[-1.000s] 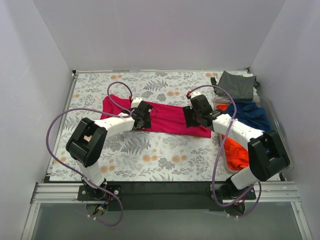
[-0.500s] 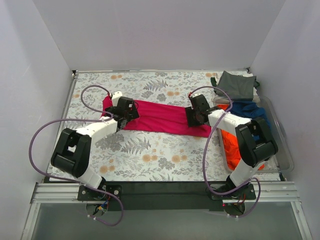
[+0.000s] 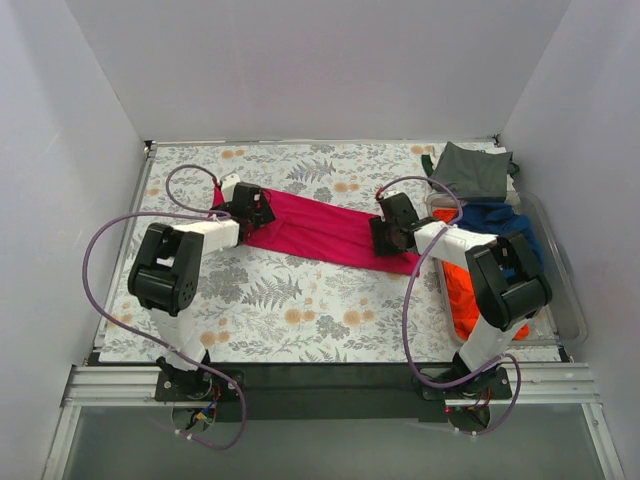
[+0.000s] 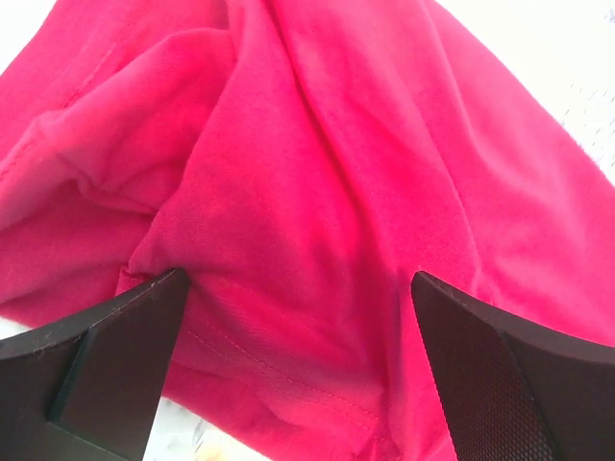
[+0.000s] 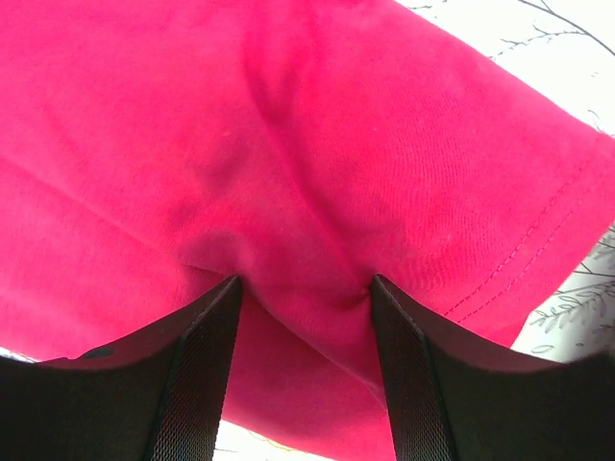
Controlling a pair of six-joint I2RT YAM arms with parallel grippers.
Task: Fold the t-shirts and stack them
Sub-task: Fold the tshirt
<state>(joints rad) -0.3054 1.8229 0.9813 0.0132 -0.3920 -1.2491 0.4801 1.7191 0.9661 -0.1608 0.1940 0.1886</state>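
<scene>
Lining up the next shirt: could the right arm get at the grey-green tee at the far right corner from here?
Probably yes. The grey-green tee lies uncovered just beyond the right claw, nothing between; the claw would first have to lift off the magenta tee.

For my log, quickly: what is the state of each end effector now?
Left end effector: open over the magenta-pink t-shirt.
Right end effector: astride it; grip cannot be told.

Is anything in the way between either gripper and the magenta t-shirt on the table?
Nothing visible does. The left gripper and the right gripper are both down on the magenta t-shirt, one at each end, with its cloth lying directly between their fingers. Nothing else covers it there.
</scene>
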